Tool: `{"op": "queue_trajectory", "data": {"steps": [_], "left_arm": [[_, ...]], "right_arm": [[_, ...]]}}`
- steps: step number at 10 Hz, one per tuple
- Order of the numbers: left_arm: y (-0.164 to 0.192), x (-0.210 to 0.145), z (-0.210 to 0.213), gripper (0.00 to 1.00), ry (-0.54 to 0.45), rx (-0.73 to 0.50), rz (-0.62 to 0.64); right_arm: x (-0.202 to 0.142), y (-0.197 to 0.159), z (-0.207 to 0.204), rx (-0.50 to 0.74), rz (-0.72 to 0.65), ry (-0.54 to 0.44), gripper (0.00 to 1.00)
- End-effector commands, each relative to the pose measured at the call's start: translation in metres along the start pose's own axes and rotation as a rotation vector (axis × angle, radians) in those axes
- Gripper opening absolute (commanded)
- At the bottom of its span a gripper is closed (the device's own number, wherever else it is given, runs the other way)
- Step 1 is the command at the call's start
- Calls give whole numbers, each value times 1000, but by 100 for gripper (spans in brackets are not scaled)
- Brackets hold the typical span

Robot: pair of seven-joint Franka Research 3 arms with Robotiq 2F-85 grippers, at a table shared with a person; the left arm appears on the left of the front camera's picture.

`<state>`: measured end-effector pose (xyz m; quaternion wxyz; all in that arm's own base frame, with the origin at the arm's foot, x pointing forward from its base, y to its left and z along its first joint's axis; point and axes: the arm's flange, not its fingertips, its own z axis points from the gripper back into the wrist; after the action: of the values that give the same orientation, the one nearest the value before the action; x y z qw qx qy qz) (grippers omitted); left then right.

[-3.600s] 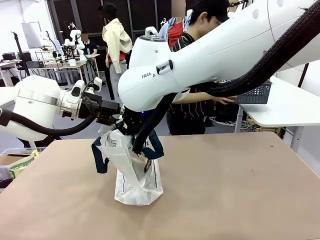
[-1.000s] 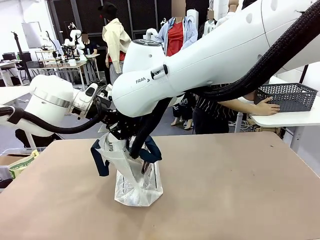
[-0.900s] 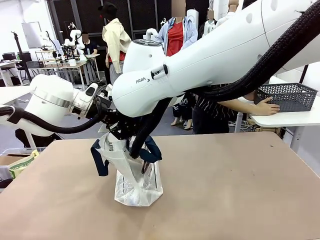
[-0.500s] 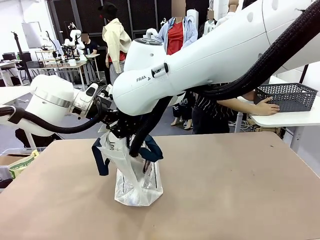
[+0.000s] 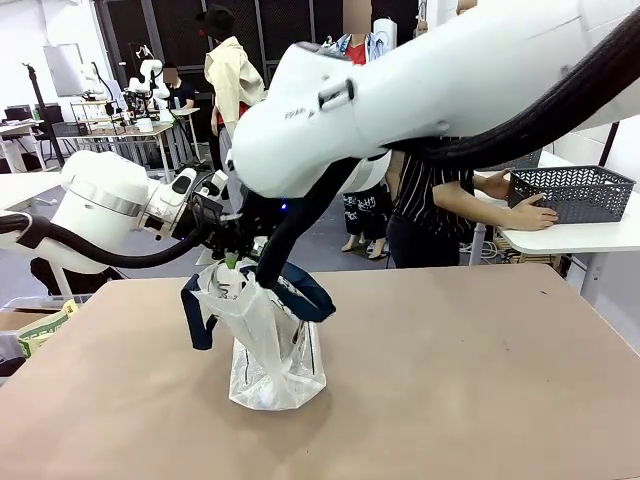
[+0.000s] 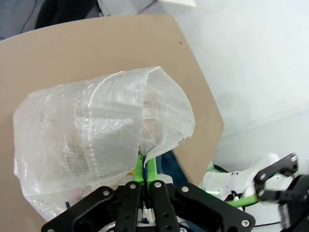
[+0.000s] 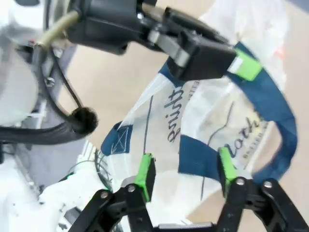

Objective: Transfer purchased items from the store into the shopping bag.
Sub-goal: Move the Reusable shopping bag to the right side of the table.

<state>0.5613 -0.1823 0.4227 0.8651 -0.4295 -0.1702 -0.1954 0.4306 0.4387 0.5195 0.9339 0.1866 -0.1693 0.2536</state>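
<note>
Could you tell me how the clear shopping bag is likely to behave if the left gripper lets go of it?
The shopping bag looks thin and crinkled, so it is probably floppy. The left gripper pinches its handle strap upward, so released, the top would likely slump. Its base rests on the table, so tipping seems less likely.

A tan-brown surface (image 5: 470,370) is stretching across the foreground of a brightly lit workshop, its top plain and matte. To the right, a white side table (image 5: 585,235) is standing against a pale wall (image 5: 625,150). Behind it, dark panelled partitions (image 5: 290,25) are lining the back of the room above a grey floor (image 5: 345,262). At far left, more white tables (image 5: 120,135) cluttered with equipment are filling the background, and a whiteboard (image 5: 62,68) is leaning near them. A person in a striped top (image 5: 425,195) is standing beside the side table.
</note>
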Motion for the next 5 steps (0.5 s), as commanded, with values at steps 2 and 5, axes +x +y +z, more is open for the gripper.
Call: {"op": "queue_trajectory", "data": {"steps": [2,5], "left_arm": [[3,5,1,0,9,24,4],[-2,3,-1,0,20,33,-4]], "right_arm": [[-40,-53,71,-59,-72,-87,100],[-70,-137,156,-230,-330,-193,100]]}}
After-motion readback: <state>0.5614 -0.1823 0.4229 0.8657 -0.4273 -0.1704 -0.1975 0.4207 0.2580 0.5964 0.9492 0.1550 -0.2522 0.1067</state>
